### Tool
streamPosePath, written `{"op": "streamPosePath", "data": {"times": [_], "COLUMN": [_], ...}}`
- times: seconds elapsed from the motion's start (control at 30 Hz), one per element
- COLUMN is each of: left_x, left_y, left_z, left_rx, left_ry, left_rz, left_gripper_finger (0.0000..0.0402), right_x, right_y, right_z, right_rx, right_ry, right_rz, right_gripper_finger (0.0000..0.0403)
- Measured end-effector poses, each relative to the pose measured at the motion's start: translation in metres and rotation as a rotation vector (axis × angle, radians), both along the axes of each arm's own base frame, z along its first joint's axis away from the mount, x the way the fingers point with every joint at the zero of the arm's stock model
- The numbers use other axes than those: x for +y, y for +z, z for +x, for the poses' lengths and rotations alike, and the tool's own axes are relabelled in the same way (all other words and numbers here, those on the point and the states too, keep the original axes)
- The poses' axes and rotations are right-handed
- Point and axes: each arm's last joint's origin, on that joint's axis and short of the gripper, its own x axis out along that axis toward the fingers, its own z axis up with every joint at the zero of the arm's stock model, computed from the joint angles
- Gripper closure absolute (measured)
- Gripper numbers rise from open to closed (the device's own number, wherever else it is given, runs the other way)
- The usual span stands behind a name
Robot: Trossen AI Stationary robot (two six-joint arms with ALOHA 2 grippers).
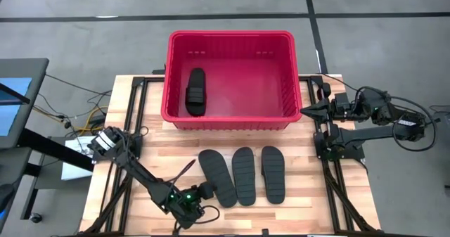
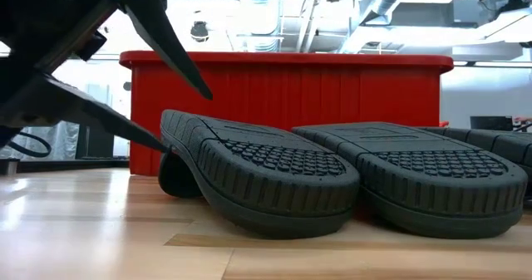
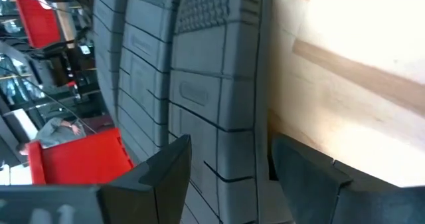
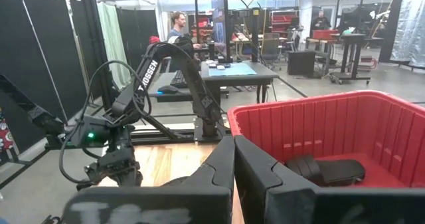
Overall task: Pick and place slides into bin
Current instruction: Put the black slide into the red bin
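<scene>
One slide [image 1: 195,91] inside bin [image 1: 228,121], three slides [image 1: 242,175] before it.

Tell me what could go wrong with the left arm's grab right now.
The left gripper has its jaws open around the edge of the leftmost black ribbed rubber slide, which lies sole up and touches the middle slide. Closing could drag the neighbour or pinch only a thin edge, so it may slip on the lift. The large red plastic bin has a tall wall; a low carry could catch its rim.
</scene>
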Motion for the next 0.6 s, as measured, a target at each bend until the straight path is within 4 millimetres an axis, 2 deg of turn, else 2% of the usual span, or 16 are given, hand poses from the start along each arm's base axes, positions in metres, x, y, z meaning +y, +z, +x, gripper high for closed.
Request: {"op": "streamPosePath", "data": {"times": [0.33, 0.6], "left_x": [0.001, -0.001], "left_y": [-0.002, -0.033], "left_z": [-0.001, 0.005], "left_rx": [0.028, 0.020], "left_ry": [-0.010, 0.015], "left_rz": [0.002, 0.128], "left_gripper_finger": [0.0200, 0.0200], "right_x": [0.000, 0.000], "right_y": [0.000, 0.000], "right_z": [0.000, 0.000], "right_rx": [0.000, -0.001], "right_ry": [0.000, 0.000], "right_rz": [0.000, 0.000], "right_gripper_finger": [0.0403, 0.0403]}}
